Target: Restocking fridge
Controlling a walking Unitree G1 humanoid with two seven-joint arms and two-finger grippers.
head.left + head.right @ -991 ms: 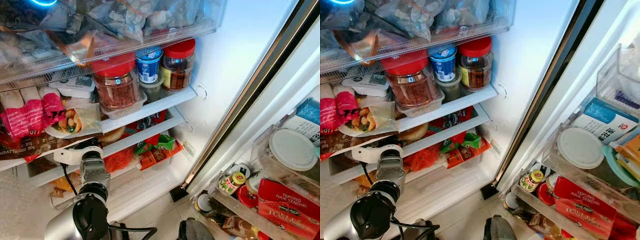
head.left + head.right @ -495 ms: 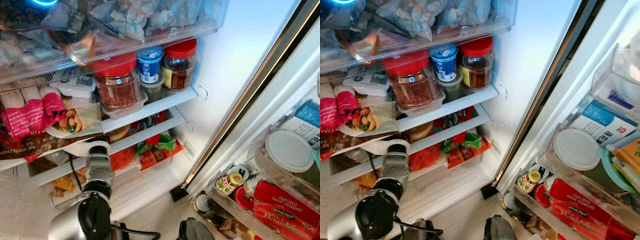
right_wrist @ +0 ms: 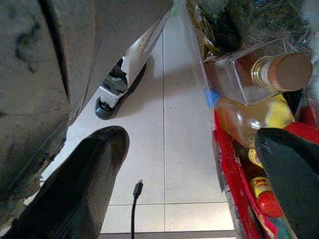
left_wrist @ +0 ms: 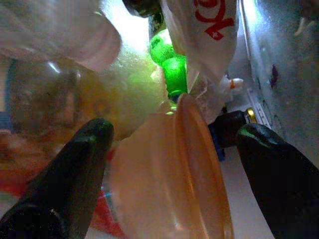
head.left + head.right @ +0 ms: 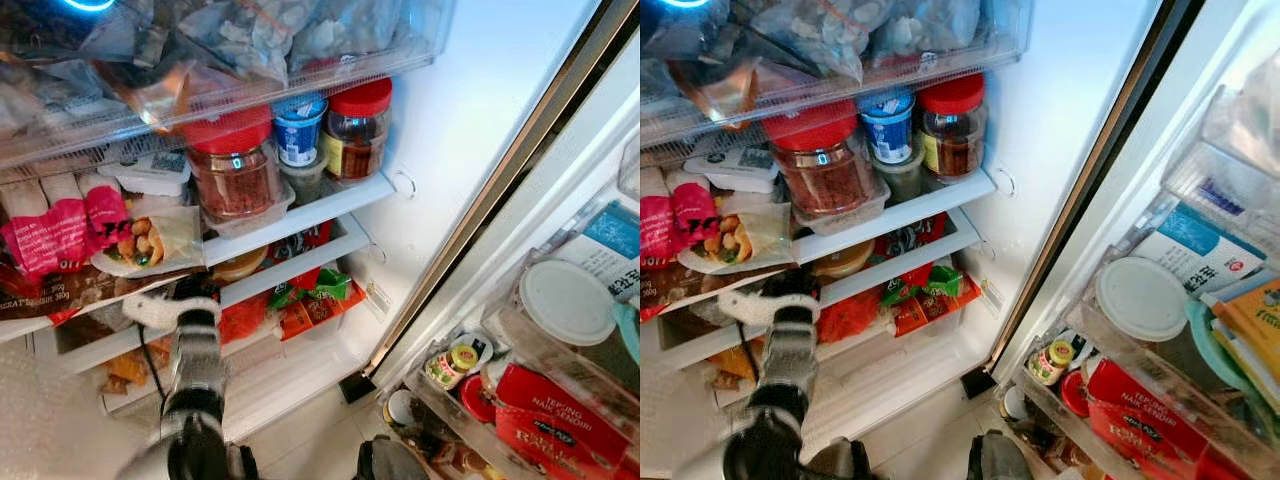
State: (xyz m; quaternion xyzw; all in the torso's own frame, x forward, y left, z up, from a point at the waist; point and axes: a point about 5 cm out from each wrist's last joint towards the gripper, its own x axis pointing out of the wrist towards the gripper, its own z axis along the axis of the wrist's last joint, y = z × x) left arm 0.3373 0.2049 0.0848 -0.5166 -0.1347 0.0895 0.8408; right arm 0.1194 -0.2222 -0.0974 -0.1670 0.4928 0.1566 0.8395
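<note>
The left arm [image 5: 197, 385] is motion-blurred, and its gripper end sits tucked under the fridge shelf [image 5: 290, 262], partly hidden. In the left wrist view an orange lid [image 4: 199, 169] is out of focus and cut off at the edge. Door-rack labels [image 5: 1160, 415] are truncated.

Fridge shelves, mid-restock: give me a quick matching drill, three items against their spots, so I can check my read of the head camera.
Items:
1. big red-lidded jar
2. blue-lidded tub
3. white round lid

Places:
A. in the open door's rack
B. between the two red-lidded jars
C. on a clear tray on the upper white shelf

Pairs: 1-C, 2-B, 3-A
</note>
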